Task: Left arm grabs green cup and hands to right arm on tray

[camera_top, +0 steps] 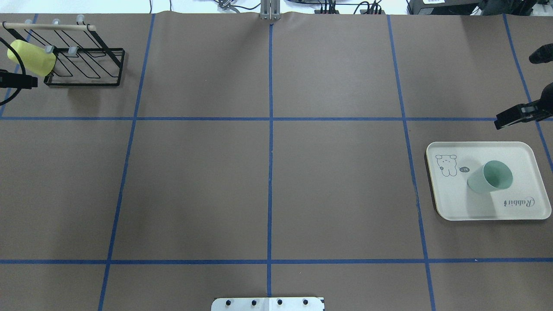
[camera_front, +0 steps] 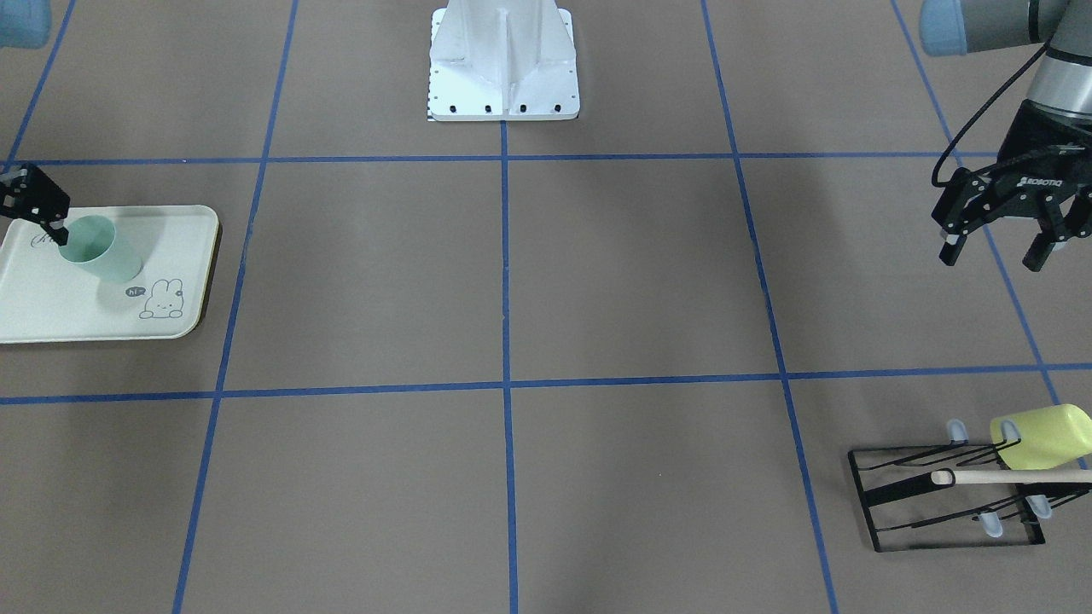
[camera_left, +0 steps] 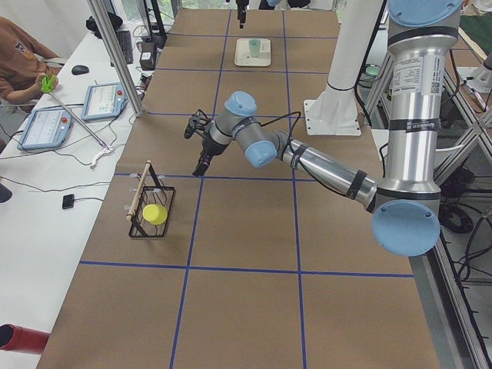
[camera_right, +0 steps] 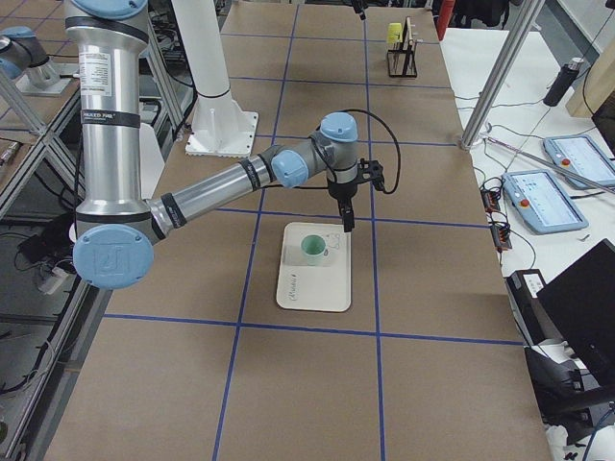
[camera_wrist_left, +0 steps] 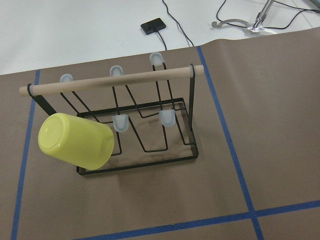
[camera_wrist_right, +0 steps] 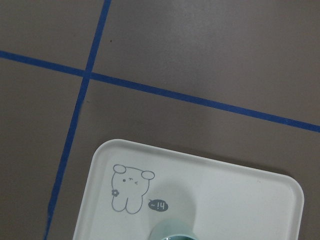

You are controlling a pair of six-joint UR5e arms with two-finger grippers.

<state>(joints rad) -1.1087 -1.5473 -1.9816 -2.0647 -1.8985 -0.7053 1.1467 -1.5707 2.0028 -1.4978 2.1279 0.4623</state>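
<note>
The green cup (camera_front: 101, 249) stands upright on the cream tray (camera_front: 51, 307), near its middle, free of both grippers; it also shows in the overhead view (camera_top: 490, 177). My right gripper (camera_right: 346, 223) is well above the tray's far edge, beside the cup. Only one of its fingers (camera_front: 58, 232) shows in the front view, spread wide, so it looks open and empty. The right wrist view shows the tray (camera_wrist_right: 240, 200) and the cup's rim (camera_wrist_right: 172, 234) below. My left gripper (camera_front: 994, 256) is open and empty, far from the tray, above the table near the rack.
A black wire rack (camera_top: 82, 65) with a wooden rod stands at the table's far left corner, with a yellow-green cup (camera_top: 30, 57) hung on it. The robot's white base (camera_front: 503, 68) sits at the near middle edge. Blue tape lines grid the brown table.
</note>
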